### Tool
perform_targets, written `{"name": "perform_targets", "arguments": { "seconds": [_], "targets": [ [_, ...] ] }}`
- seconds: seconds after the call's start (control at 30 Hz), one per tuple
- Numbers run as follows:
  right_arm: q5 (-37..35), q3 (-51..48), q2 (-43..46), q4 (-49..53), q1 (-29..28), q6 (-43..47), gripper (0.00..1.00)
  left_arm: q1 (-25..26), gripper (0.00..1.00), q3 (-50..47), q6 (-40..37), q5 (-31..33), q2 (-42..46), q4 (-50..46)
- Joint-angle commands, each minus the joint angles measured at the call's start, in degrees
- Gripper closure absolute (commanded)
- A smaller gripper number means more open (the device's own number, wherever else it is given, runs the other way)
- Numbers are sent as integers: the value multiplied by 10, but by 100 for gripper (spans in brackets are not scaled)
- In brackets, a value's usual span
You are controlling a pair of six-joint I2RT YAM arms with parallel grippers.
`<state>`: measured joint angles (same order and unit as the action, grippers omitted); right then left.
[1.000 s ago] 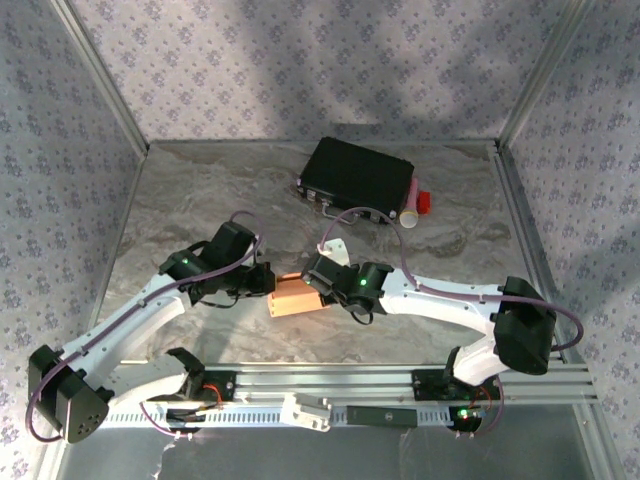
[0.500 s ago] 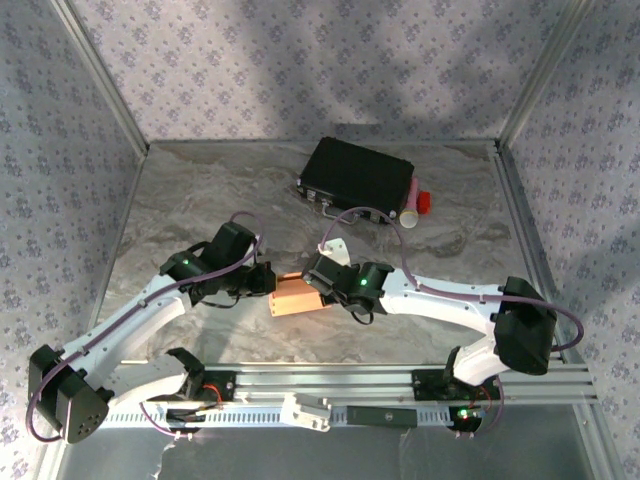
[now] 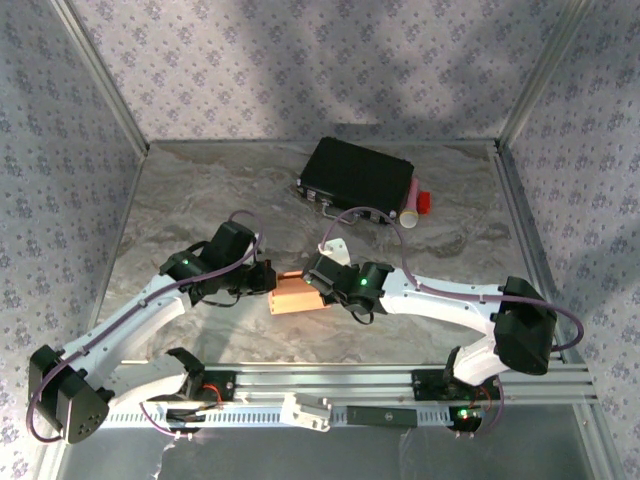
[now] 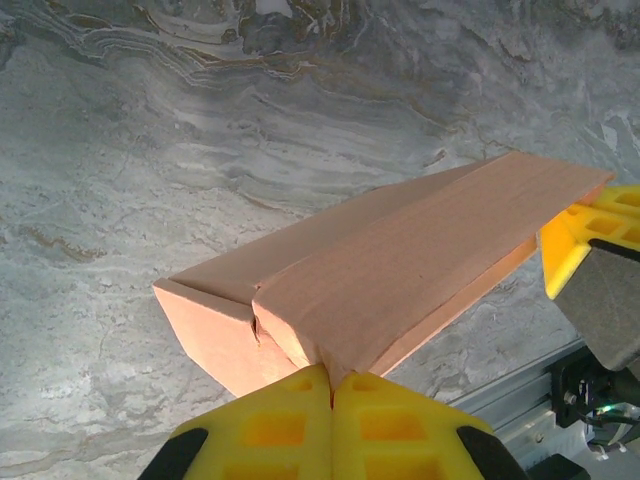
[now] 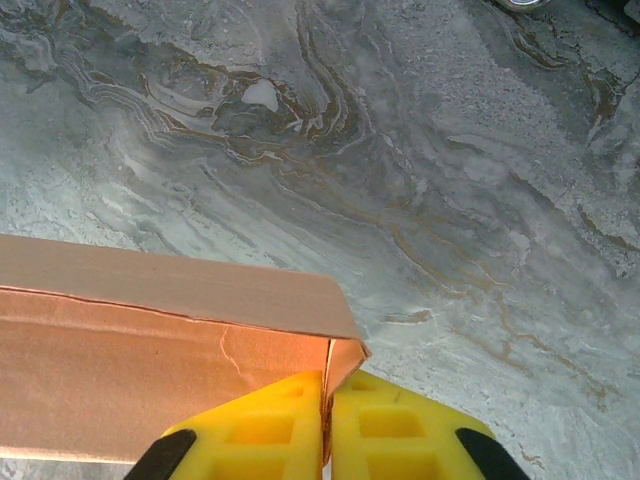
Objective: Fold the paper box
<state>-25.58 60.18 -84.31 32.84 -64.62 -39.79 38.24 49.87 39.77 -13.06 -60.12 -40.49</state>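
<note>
The left gripper (image 4: 331,375) pinches the left end of the paper box (image 3: 297,295), closed tight on the cardboard. The box hangs above the marbled table (image 3: 190,210) between the two arms, and the right gripper (image 5: 326,378) nips a thin flap at its other end.

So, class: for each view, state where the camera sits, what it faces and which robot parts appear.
Top external: above and behind, looking down on the table; left arm, right arm, the paper box between them.
Left wrist: on the left arm, facing the box; left gripper pinching it.
Right wrist: likewise, right gripper pinching the box's edge.
Shared: all see the box.
</note>
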Motion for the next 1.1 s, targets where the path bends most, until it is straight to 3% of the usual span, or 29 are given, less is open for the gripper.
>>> {"name": "perform_targets", "arguments": {
  "seconds": [0.0,0.73,1.07],
  "targets": [
    [35,-5,1,-26,-5,0,85,3,94,0,6,-33,7,44],
    [2,-6,-25,-19,-16,-9,64,1,94,-17,15,-29,17,59],
    [-2,2,-42,-17,-23,-10,65,0,94,-28,11,-22,29,47]
  ]
}}
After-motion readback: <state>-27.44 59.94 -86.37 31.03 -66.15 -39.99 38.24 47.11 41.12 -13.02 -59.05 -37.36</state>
